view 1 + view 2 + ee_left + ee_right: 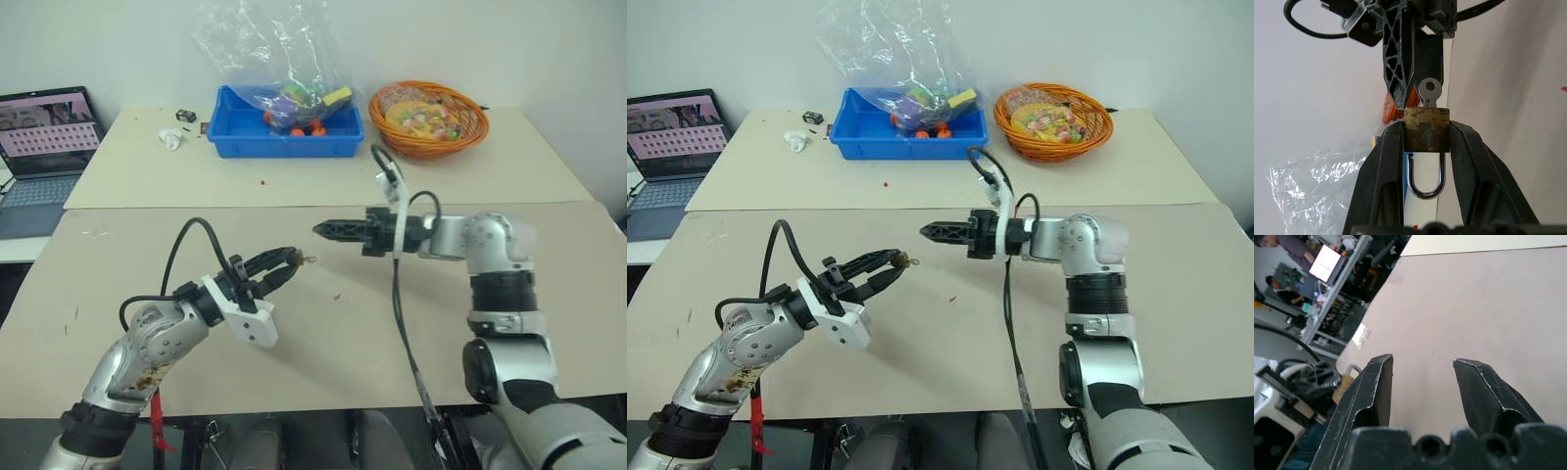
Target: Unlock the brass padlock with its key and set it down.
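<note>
**Key left in the lock as the right hand let go**

The left hand (282, 266) pinched the padlock (1426, 129) by its brass body, one finger on each flat side, and held it in the air above the surface (323, 343). The grip left both ends free: the shackle (1426, 177) hung back between the fingers toward the wrist, and the keyhole end faced outward toward the other arm. That seemed the reason for the hold, since the key needed clear access from the front.

The key (1429, 93) sat in the keyhole, its round silvery head sticking out. The shackle looked seated in the body on both legs, so the lock did not appear sprung yet, though the join was hard to read.

The right hand (325, 231) pointed level at the padlock from the opposite side, a small gap off. Its fingers (1374, 387) stood spread with nothing between them, and one fingertip lay just beside the key head without gripping it.

By my judgement the key was inserted but the turn was unconfirmed; the hand likely needed to re-pinch the head and twist.

Behind, a blue tray (284, 139) and an orange basket (429, 117) sat well apart from the work.
</note>
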`<state>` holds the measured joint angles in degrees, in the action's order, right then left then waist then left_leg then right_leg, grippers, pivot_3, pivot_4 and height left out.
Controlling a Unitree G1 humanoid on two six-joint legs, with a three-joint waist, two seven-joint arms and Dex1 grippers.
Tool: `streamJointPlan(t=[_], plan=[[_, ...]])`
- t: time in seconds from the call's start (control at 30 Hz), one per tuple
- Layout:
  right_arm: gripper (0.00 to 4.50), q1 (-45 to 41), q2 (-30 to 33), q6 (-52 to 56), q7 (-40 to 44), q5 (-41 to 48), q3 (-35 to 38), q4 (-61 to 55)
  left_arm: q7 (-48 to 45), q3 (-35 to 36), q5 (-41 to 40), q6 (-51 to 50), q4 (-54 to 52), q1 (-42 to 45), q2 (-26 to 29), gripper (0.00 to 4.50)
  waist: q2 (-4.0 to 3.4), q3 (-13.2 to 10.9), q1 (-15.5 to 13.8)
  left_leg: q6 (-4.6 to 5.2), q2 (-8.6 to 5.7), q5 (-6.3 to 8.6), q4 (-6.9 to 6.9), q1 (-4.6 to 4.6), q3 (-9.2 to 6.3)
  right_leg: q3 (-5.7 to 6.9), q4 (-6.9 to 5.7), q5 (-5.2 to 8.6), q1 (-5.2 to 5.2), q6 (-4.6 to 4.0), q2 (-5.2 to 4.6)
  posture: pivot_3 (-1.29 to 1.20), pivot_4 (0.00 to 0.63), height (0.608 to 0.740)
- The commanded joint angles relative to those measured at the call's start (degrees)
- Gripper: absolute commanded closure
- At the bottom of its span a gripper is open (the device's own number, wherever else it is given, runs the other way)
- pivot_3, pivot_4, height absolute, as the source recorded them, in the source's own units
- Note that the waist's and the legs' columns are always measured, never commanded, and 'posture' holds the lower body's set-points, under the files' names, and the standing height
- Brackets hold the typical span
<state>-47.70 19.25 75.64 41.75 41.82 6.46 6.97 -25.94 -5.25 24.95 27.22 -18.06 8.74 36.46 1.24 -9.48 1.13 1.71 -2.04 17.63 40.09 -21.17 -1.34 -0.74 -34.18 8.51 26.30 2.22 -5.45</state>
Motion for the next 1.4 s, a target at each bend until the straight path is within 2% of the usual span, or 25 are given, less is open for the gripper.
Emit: streamJointPlan(t=[0.03, 0.2, 0.5, 1.07, 1.4], plan=[[2.02, 1.18, 0.13, 1.25, 0.73, 3.17, -0.18, -6.13, -0.16, 0.78, -1.25, -0.16, -2.36, 0.28, 0.33, 3.67, 0.0, 0.0, 0.22, 0.0, 0.01, 0.0, 0.0, 0.0, 0.01, -0.01, -0.01, 0.0, 0.0, 0.0, 0.0, 0.0, 0.15, 0.728], [2.02, 3.07, 0.55, 2.87, 0.74, 5.94, -1.18, -12.07, -0.46, 0.6, -1.22, -0.28, -2.45, 0.52, 0.14, 3.67, 0.0, 0.0, 0.0, 0.01, 0.0, 0.0, 0.01, 0.01, 0.0, 0.0, -0.02, 0.0, -0.01, 0.0, 0.0, 0.0, 0.15, 0.728], [2.02, 3.81, -0.88, 3.81, -1.21, 7.41, -2.27, -13.97, -0.87, 0.62, -1.38, -0.46, -2.6, 0.59, 0.04, 3.67, 0.0, 0.0, -0.11, 0.02, -0.01, 0.01, 0.04, 0.01, 0.0, 0.0, -0.01, 0.0, -0.01, 0.0, -0.01, 0.0, 0.15, 0.728], [2.02, 2.88, -4.53, 1.19, -4.48, 6.24, -4.72, -11.77, -0.97, 0.78, -1.49, -0.96, -3.12, 0.18, 0.16, 3.67, 0.0, 0.0, -0.12, 0.02, -0.02, 0.01, 0.05, 0.01, 0.0, 0.0, -0.01, 0.0, -0.01, 0.0, -0.01, 0.0, 0.15, 0.728], [2.02, 1.75, -4.42, 0.05, -4.77, 5.89, -4.58, -10.02, -1.28, 0.87, -1.67, -1.3, -3.74, -0.29, 0.24, 3.67, 0.0, 0.0, -0.09, 0.02, -0.01, 0.0, 0.04, 0.01, 0.0, 0.0, -0.01, 0.0, -0.01, 0.0, 0.0, 0.0, 0.15, 0.728]])
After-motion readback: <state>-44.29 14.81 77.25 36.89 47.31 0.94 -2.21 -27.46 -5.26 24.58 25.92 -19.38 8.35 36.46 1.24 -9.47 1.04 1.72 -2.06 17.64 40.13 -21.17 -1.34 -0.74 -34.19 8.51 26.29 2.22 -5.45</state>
